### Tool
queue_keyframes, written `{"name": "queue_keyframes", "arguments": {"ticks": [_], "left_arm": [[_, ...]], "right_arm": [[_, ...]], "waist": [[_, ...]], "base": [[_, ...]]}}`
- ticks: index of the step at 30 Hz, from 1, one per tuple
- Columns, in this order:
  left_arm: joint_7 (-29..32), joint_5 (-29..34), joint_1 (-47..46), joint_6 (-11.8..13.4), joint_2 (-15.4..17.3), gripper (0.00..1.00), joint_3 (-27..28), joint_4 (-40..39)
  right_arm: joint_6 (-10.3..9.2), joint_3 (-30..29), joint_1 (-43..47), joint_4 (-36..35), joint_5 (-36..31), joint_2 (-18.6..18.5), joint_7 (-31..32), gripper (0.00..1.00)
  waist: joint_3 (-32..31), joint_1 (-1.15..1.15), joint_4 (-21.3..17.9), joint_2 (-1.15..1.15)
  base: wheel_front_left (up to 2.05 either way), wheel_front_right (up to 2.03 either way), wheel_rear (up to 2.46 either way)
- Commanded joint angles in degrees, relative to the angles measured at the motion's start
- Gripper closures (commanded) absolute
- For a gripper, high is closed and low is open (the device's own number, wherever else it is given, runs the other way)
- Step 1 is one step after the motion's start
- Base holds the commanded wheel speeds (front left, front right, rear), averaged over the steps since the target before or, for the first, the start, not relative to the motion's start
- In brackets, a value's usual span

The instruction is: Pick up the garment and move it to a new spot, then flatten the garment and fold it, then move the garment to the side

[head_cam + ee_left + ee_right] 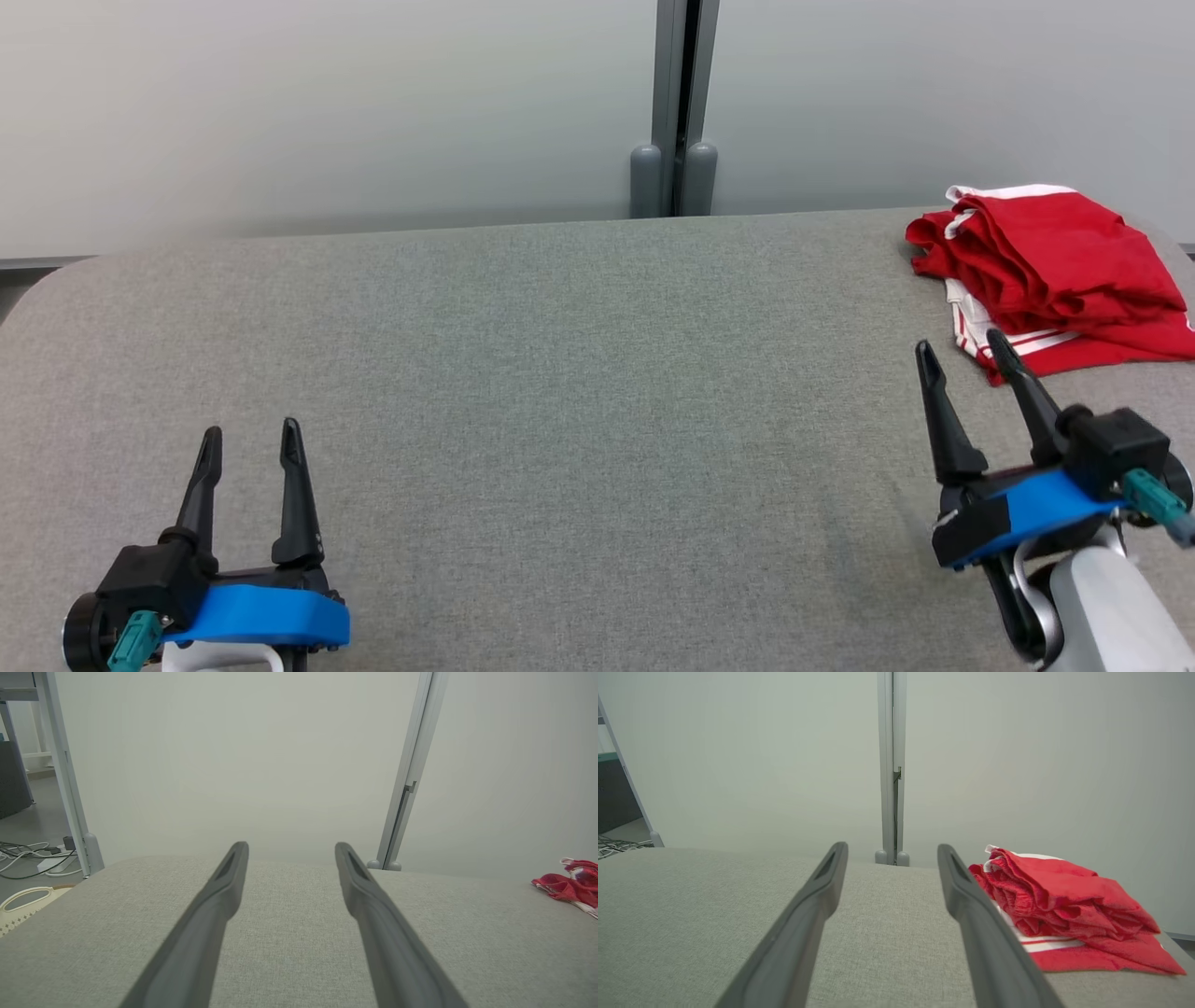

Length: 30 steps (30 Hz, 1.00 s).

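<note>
At the upper right of the head view lies the red garment (pixel 1055 271), a roughly folded stack with white stripes at its hem. It sits on the far right corner of the tabletop (pixel 560 373) and runs off the frame's right edge. Its long axis slants from upper left down to lower right, and the striped edge is the side nearest me.

My right fingers (pixel 941 411) are spread wide with nothing between them, and they point up the frame. One tip overlaps the stack's lower left edge, but it hovers well above the cloth and does not touch it. In the right wrist view the garment (pixel 1064 905) lies right of centre, beyond and beside the right-hand one of the fingers (pixel 817 905), not in the gap between them. By my judgement that arm would have to swing right before closing.

My left fingers (pixel 295 495) are spread and empty too, at the lower left of the head view and well apart from the cloth. In the left wrist view the fingers (pixel 369 896) frame bare fabric, and the garment (pixel 567 886) is a small red scrap at the right edge. The right arm is plainly the nearer one.

Behind the tabletop a grey post (pixel 674 112) stands between two pale panels.
</note>
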Motion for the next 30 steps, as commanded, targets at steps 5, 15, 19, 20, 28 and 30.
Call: {"name": "queue_keyframes", "arguments": {"ticks": [5,15,19,20,28,30], "left_arm": [[-0.23,0.08,0.44,-0.14,-0.02,0.00,-0.55,0.18],[-0.23,-0.19,0.24,-0.14,0.30,0.00,-1.74,1.10],[-0.23,-0.34,0.45,-0.14,0.42,0.00,-2.38,1.20],[-0.23,-0.40,0.46,-0.14,0.45,0.00,-2.55,1.20],[-0.23,-0.90,0.62,-0.14,0.63,0.00,-3.51,1.45],[-0.23,-1.19,0.68,-0.14,0.69,0.00,-3.57,1.42]], "right_arm": [[-0.01,-2.17,5.22,-3.69,-1.89,2.57,0.10,0.00],[-0.01,-7.03,12.50,-12.09,-5.47,6.78,3.31,0.00],[-0.01,-8.39,13.97,-13.66,-6.04,7.56,4.18,0.00],[-0.01,-8.65,14.09,-13.91,-6.05,7.70,4.29,0.00],[-0.01,-8.95,14.77,-14.41,-6.00,8.09,4.96,0.00],[-0.01,-8.78,14.72,-14.48,-6.00,8.15,4.99,0.00]], "waist": [[-0.61,0.01,-0.41,0.00],[-1.33,0.01,-0.46,0.00],[-1.63,0.01,-0.48,0.00],[-1.69,0.01,-0.46,0.00],[-2.26,0.01,-0.27,0.00],[-2.36,0.01,-0.27,0.00]], "base": [[0.00,0.00,0.00],[0.00,0.00,0.00],[0.00,0.00,0.00],[0.00,0.00,0.00],[0.00,0.00,0.00],[0.00,0.00,0.00]]}}
